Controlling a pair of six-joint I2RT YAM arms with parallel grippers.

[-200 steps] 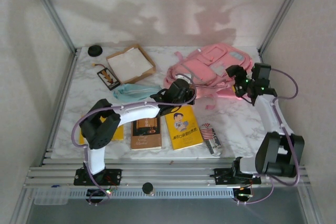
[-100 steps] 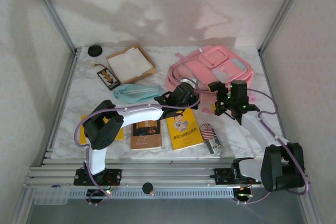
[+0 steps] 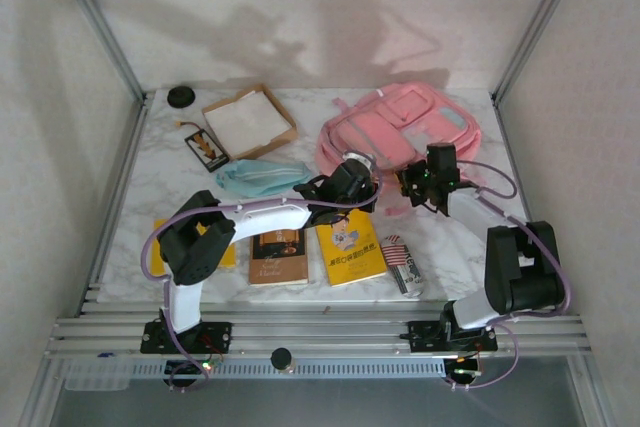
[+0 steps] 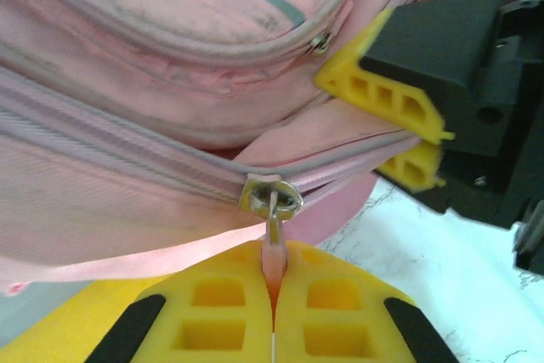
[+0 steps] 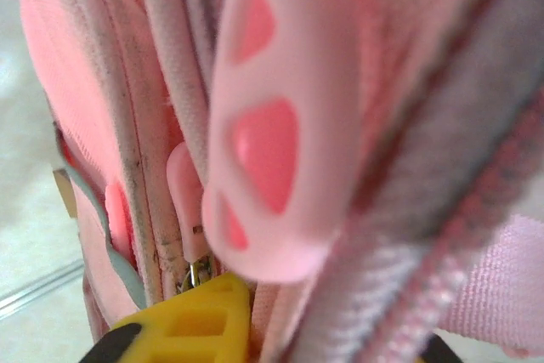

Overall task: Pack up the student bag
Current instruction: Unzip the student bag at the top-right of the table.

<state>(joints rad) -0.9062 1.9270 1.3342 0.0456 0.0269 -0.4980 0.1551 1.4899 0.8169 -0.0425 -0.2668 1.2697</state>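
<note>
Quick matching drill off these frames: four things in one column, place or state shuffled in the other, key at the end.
Things
1. backpack
2. cardboard box
3. yellow book
4. left hand

Place or state
A. shut on a pink zip tab
B. far side of the table, left of centre
C. far right of the table
D. near edge, between a brown book and a striped tube

Pairs: 1-C, 2-B, 3-D, 4-A
</note>
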